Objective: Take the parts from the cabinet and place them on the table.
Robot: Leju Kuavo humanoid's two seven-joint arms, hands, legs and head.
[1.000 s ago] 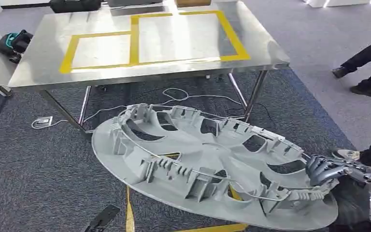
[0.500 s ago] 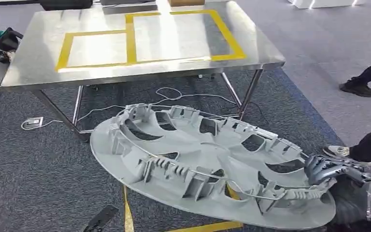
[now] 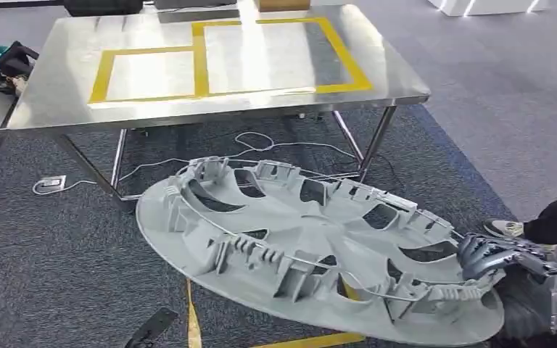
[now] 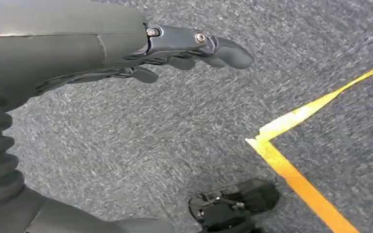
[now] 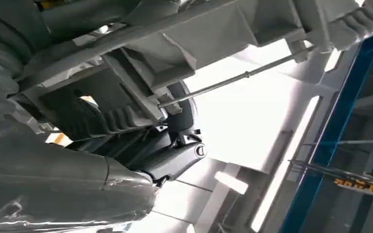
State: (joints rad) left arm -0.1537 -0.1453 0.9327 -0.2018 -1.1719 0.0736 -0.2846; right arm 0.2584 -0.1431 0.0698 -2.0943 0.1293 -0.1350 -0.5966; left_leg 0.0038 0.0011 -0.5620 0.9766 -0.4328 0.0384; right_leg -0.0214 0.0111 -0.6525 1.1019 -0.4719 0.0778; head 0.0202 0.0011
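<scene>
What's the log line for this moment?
right robot hand: grips hubcap rim | left robot hand: empty, over carpet | hubcap: carried, short of table | table: marked with yellow tape

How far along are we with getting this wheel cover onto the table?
Done: the grey wheel cover is out of the cabinet and gripped at its rim by the right hand. In hand: it hangs over the carpet, short of the steel table. Left: setting it on the table, whose yellow-taped boxes are bare. The left hand holds nothing.

Matt grey plastic wheel cover [image 3: 312, 254]; shiny brushed-metal table [image 3: 65, 87] with yellow tape [image 3: 200, 58]; rough grey carpet [image 3: 51, 261].
</scene>
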